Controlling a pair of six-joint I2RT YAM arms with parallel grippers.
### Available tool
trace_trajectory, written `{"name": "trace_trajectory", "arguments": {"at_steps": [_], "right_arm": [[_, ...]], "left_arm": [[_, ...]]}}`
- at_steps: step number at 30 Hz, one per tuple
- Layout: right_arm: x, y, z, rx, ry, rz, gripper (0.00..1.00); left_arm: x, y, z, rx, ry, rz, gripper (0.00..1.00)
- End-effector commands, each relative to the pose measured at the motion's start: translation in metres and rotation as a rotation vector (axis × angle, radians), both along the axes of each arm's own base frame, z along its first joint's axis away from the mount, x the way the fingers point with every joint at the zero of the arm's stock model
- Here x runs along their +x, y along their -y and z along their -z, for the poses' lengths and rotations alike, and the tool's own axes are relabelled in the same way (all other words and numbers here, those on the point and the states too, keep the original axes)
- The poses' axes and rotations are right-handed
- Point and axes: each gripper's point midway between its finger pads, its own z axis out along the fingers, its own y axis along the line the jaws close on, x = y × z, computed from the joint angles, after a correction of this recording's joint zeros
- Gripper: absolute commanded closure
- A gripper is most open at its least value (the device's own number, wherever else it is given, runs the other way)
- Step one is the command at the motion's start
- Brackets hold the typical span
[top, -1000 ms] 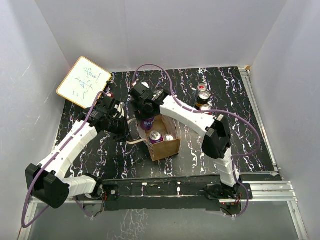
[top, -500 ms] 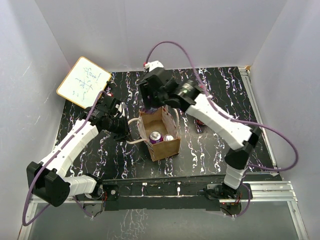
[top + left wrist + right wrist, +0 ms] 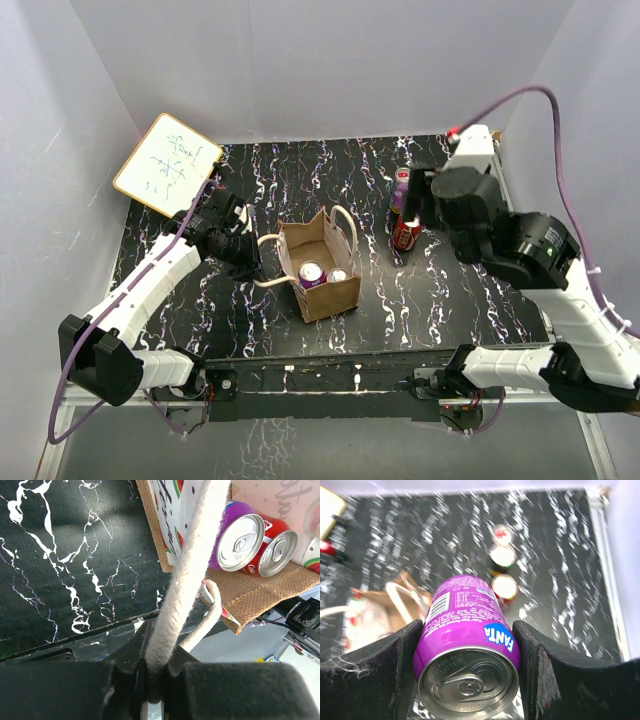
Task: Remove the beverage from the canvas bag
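**Quantities of items on the desk (image 3: 420, 310)**

One canvas bag (image 3: 335, 295) is counted, fitted with two loop handles (image 3: 196, 545). Two cans are counted inside it: one purple can (image 3: 240, 535) and one red can (image 3: 277, 550). Three further cans (image 3: 502, 556) are counted upright on the desk. One purple Fanta can (image 3: 467, 630) is counted between the right jaws, giving six cans. One whiteboard (image 3: 167, 163) is counted.

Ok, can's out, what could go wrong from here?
The right gripper holds the purple Fanta can only by its sides, so it might slip. Setting it down near the three standing cans could knock them over. The left gripper is clamped on a handle; a pull could tip the canvas bag with two cans inside.
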Motion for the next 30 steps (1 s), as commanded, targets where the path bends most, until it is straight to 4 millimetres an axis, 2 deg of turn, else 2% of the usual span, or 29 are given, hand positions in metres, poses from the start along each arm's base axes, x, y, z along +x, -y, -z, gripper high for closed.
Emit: {"name": "trace_trajectory", "arguments": {"at_steps": [1,4,8,14,18,23,25,30], "right_arm": [[-0.011,0.037,0.06,-0.057,-0.102,0.197,0.92],[-0.011,0.039,0.105,0.007,-0.212,0.262,0.92],[0.005,0.038,0.162,0.036,-0.354,0.309,0.92],[0.036,0.04,0.224,0.135,-0.432,0.285,0.92],[0.058,0.047,0.253,0.186,-0.445,0.293,0.92],[0.071,0.06,0.282,0.095,-0.487,0.321,0.92],[0.074,0.063,0.29,0.059,-0.502,0.32,0.92],[0.084,0.067,0.298,0.01,-0.509,0.316,0.92]], "left_arm": [[-0.001,-0.001,-0.007,-0.011,0.02,0.008,1.0],[-0.002,-0.001,-0.005,-0.005,0.005,0.008,1.0],[0.002,0.003,-0.012,-0.031,0.019,0.006,1.0],[0.006,0.005,-0.015,-0.027,0.018,0.011,1.0],[0.007,0.006,-0.019,-0.038,0.031,0.004,1.0],[0.004,0.003,-0.018,-0.028,0.028,0.006,1.0],[0.003,0.003,-0.018,-0.025,0.028,0.006,1.0],[0.003,0.002,-0.019,-0.029,0.033,0.003,1.0]]}}
